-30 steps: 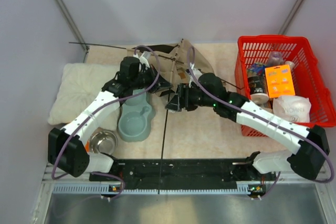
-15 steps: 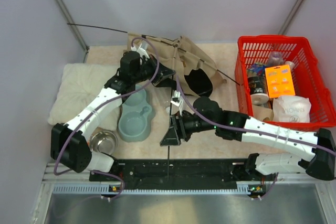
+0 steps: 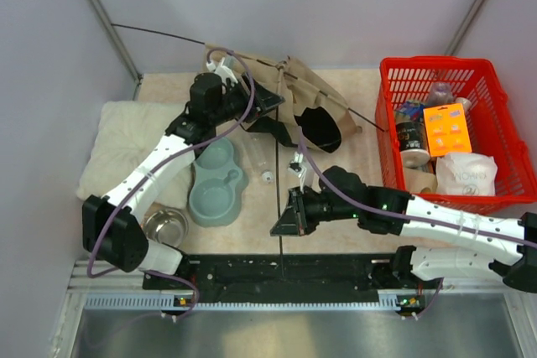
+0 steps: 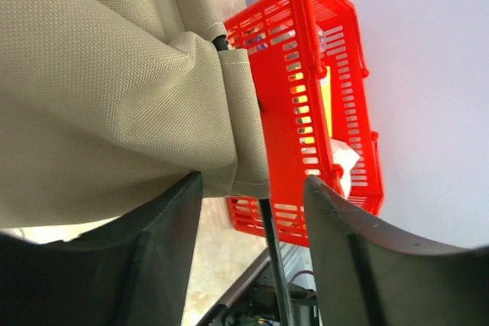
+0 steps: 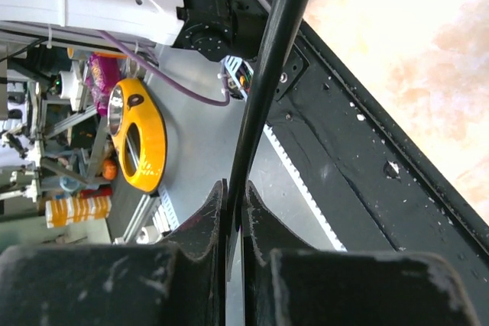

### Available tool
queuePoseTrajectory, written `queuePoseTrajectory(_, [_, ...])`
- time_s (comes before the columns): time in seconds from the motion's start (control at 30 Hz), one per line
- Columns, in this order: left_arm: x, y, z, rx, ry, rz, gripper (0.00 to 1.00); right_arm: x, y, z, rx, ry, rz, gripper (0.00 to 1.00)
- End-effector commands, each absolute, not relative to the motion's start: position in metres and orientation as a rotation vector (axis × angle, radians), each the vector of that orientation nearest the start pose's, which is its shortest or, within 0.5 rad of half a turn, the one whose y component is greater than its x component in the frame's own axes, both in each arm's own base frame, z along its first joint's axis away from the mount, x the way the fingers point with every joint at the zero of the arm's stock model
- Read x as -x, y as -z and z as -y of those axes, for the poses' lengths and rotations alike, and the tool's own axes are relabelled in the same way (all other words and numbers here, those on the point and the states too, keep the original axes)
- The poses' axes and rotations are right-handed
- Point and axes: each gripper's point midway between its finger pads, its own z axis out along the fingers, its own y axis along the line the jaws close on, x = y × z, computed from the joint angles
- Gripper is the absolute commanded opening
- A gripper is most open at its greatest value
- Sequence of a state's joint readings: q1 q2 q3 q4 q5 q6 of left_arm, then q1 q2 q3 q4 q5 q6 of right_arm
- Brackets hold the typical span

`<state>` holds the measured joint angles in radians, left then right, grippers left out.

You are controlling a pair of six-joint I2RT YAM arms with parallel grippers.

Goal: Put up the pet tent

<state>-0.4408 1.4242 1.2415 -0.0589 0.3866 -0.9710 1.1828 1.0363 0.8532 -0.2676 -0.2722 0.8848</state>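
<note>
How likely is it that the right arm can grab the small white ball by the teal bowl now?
Probably not yet. The right gripper is shut on the black pole, so it must release first. The white ball lies close, with bare mat between.

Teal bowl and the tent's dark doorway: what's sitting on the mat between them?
A small white ball and a clear tube-like piece, seen in the top view.

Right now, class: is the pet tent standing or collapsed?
Collapsed. The pet tent hangs slack on its poles; the right end effector grips its black pole, held well above the table.
</note>
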Motion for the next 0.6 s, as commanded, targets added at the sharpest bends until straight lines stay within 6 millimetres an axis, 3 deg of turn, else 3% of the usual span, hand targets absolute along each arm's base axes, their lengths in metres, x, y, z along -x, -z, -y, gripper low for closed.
queuePoseTrajectory(0.0, [-0.363,-0.321,0.265,0.132,1.19,-1.961,0.71,-0.092,-0.285,-0.34,0.436,-1.346,-2.12,0.0])
queuePoseTrajectory(0.17, [-0.339,-0.327,0.252,0.043,1.139,-1.947,0.86,-0.13,-0.303,-0.329,0.319,-1.174,-2.0,0.0])
queuePoseTrajectory(0.37, [-0.306,-0.347,0.26,-0.066,1.278,-1.908,0.83,-0.146,-0.304,-0.339,0.269,-1.155,-1.943,0.0])
queuePoseTrajectory(0.57, [-0.289,-0.344,0.259,-0.121,1.306,-1.917,0.76,-0.156,-0.311,-0.339,0.205,-1.163,-1.876,0.0])
